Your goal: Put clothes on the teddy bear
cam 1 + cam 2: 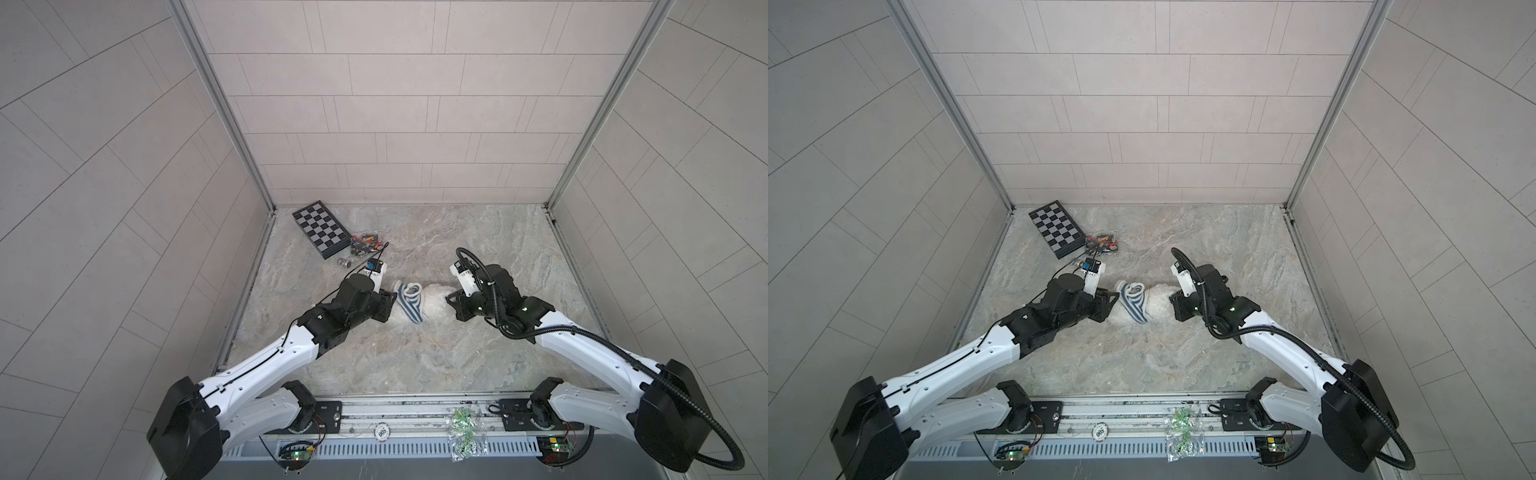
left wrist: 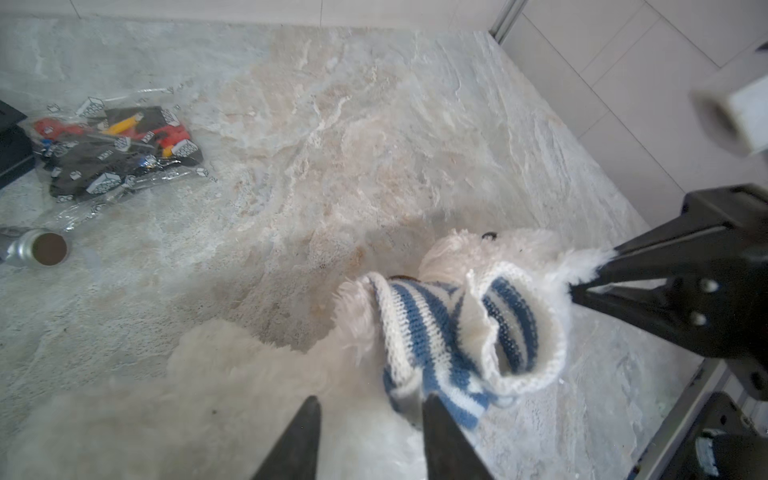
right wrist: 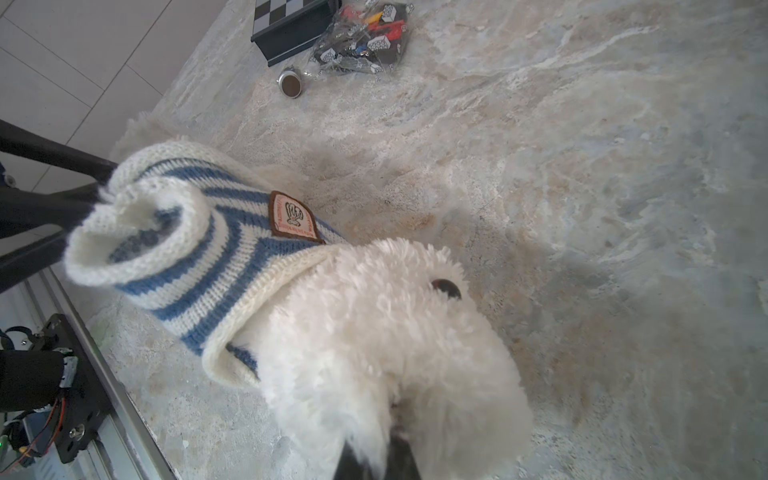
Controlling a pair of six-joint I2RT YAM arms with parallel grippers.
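Claws differed: my left claw point(image 2: 372, 399) gaped half open, empty, beside the blue-and-white striped knit shirt point(image 3: 199, 249); my right claw point(image 2: 592, 272) pinched fur of the fluffy white plush teddy bear point(image 3: 374, 332), lying near the checkered chessboard point(image 1: 320, 227), shirt bunched around its body. Dressing was half done, I judged; next, regrip the hem and pull.

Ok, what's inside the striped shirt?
The bear fills the wide end of the shirt, head sticking out. The rolled opening at the other end looks hollow. How far body and limbs reach inside is covered by the knit.

Soft even daylight, bowed edges, blurry foreground
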